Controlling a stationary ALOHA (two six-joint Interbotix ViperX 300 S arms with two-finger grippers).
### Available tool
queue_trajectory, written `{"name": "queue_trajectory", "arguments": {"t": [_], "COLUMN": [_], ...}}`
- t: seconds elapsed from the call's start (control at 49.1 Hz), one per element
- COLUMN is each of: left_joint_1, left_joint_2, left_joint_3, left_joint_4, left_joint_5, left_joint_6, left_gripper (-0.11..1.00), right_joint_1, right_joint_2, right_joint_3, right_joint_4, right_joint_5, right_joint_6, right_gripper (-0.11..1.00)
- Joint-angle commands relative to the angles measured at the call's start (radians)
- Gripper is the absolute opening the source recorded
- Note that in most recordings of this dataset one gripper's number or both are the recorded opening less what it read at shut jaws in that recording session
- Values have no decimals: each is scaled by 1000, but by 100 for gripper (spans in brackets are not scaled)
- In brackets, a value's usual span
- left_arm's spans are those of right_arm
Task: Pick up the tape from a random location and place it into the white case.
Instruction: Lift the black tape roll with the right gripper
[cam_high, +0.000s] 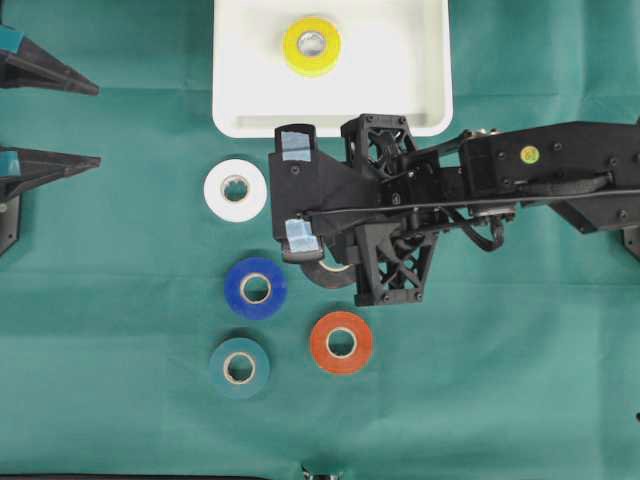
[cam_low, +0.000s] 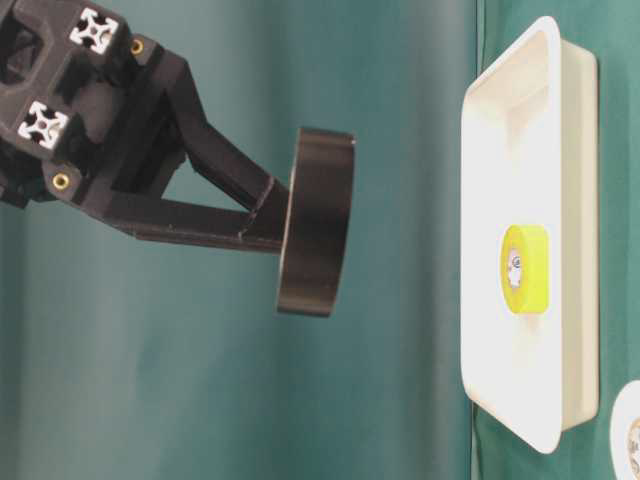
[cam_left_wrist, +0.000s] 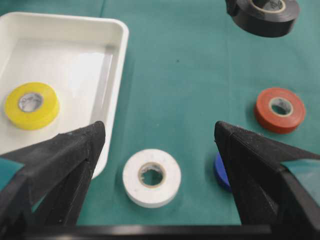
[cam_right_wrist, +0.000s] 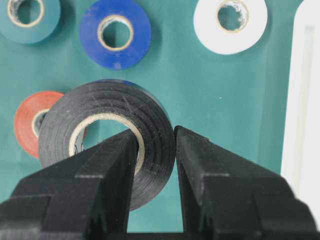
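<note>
Five rolls lie below you in the overhead view, the yellow roll (cam_high: 311, 45) already in the case (cam_high: 232, 100); your right gripper (cam_high: 297, 190) hangs just short of its near rim. At table level the black tape (cam_low: 315, 222) is lifted clear, pinched through its wall. From the left wrist, your left gripper (cam_left_wrist: 159, 145) idles, spread wide over the white roll (cam_left_wrist: 151, 177). From the right wrist, the jaws clamp the tape's wall; you're mid-carry, so next reach over the rim, lower, release.
</note>
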Motion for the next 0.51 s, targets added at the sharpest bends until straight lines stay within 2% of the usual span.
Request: {"name": "queue_trajectory", "arguments": {"t": [0.0, 0.489], "left_joint_1": [-3, -2], "left_joint_2": [3, 3], "left_joint_3": [-12, -12], "left_joint_4": [0, -2], "left_joint_5": [-5, -5], "left_joint_6": [-2, -2], "left_gripper": [99, 99], "right_joint_1": [2, -2], "right_joint_2": [-34, -35], "right_joint_3": [-31, -31], "right_joint_4": [-6, -31], "right_joint_5": [-2, 0], "right_joint_6": [5, 5], "right_gripper": [25, 25]}}
